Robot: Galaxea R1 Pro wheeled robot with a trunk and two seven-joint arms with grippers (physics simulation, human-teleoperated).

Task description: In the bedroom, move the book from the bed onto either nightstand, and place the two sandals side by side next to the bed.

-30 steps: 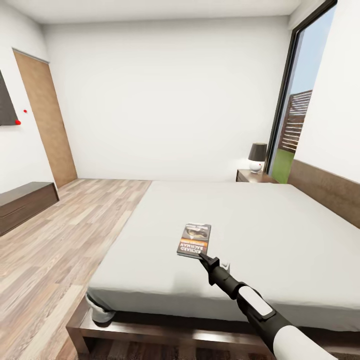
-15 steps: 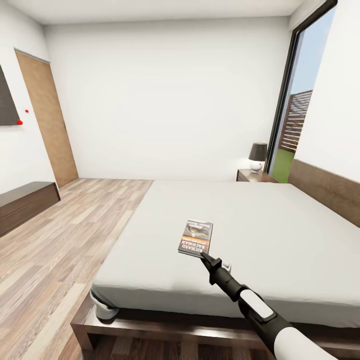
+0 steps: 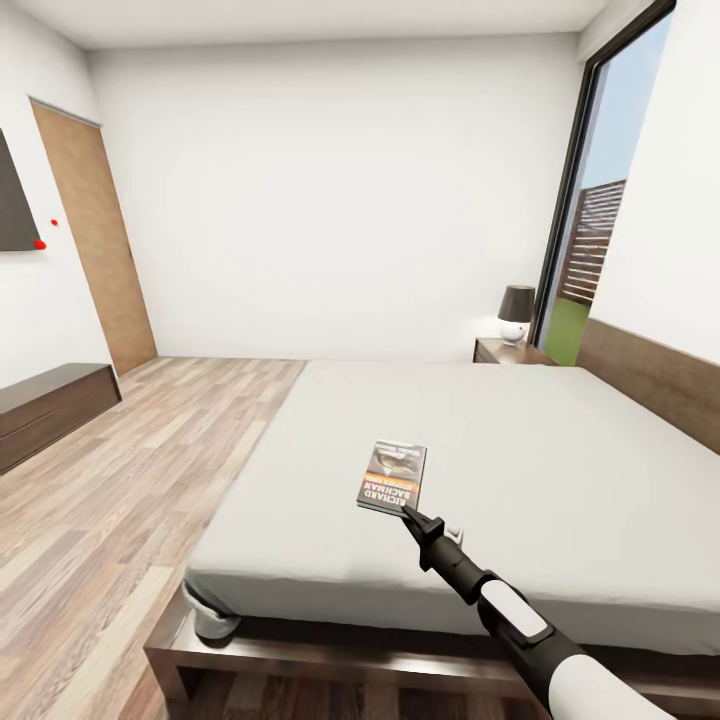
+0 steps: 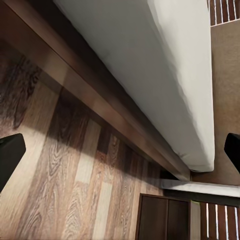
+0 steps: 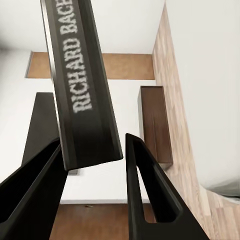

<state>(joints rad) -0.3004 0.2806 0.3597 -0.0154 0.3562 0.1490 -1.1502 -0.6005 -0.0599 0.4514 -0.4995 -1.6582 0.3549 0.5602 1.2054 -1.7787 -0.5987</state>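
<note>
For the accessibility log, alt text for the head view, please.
The right gripper holds the book by its near corner above the grey bed. Beyond stands a nightstand with a lamp, beside a tall window.

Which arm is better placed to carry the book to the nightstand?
Right. The right gripper holds the near corner of the book above the bed, its fingers straddling the spine in the right wrist view. The left gripper hangs open beside the bed frame, facing the floor.
</note>
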